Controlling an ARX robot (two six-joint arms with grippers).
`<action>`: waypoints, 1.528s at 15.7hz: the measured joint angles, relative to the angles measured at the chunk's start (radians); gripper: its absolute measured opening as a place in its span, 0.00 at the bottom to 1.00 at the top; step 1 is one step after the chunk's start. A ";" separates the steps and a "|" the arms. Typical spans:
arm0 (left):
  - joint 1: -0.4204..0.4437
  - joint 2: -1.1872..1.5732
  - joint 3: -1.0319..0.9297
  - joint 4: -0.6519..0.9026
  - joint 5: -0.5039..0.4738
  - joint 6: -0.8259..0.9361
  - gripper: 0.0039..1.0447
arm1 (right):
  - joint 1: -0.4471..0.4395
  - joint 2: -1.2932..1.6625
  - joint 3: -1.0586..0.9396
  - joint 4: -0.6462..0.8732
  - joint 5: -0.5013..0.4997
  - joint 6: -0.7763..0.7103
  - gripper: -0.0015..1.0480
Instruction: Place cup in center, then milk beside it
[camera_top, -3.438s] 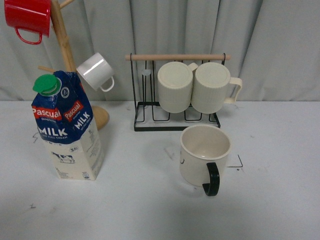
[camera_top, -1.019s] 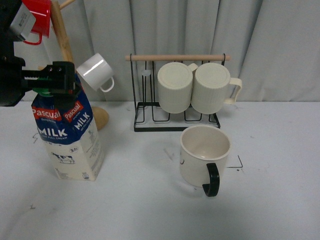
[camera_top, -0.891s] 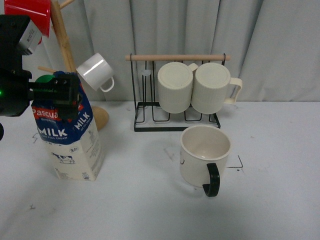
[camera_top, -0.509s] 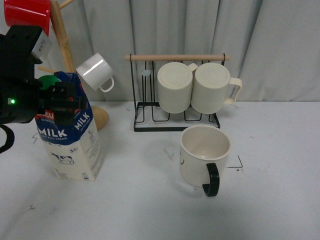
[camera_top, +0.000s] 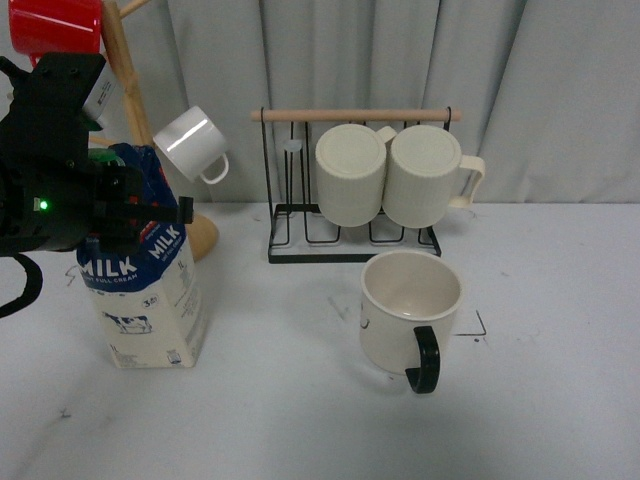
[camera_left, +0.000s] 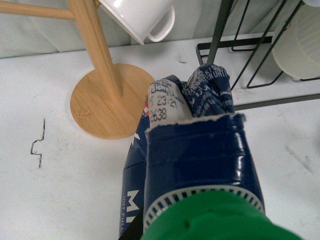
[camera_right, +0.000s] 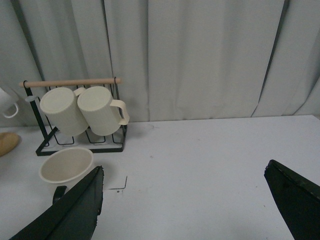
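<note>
Nearest, the cup (camera_top: 410, 310) stands upright on the matte white table (camera_top: 300, 420), mouth up. It is a wide, smooth cream cylinder, and its glossy black C-shaped handle points toward the robot. It sits on the center (camera_top: 466, 322), with a black corner mark just beside its right side.

Well apart to the left stands the milk (camera_top: 145, 300), one tall printed carton. Its long axis is vertical and its "MILK" lettering faces the robot. The left gripper (camera_top: 150, 210), black and blocky, is at the carton's blue gable top. It clamps the carton.

In the right wrist view, the right gripper (camera_right: 184, 170) has its two dark fingers spread wide, holding nothing.

Farther back, a black wire rack (camera_top: 350, 240) with a wooden bar carries two ribbed cream mugs (camera_top: 350, 172) upside down. A wooden mug tree (camera_top: 125, 70) holds one white enamel mug (camera_top: 190, 143) and one red mug (camera_top: 55, 28). Behind hangs a pleated grey curtain (camera_top: 540, 80).
</note>
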 joint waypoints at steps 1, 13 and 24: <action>-0.017 -0.006 0.000 -0.004 -0.002 -0.002 0.12 | 0.000 0.000 0.000 0.000 0.000 0.000 0.94; -0.286 0.044 0.052 0.093 -0.140 -0.068 0.12 | 0.000 0.000 0.000 0.000 0.000 0.000 0.94; -0.337 0.104 0.082 0.102 -0.178 -0.086 0.12 | 0.000 0.000 0.000 0.000 0.000 0.000 0.94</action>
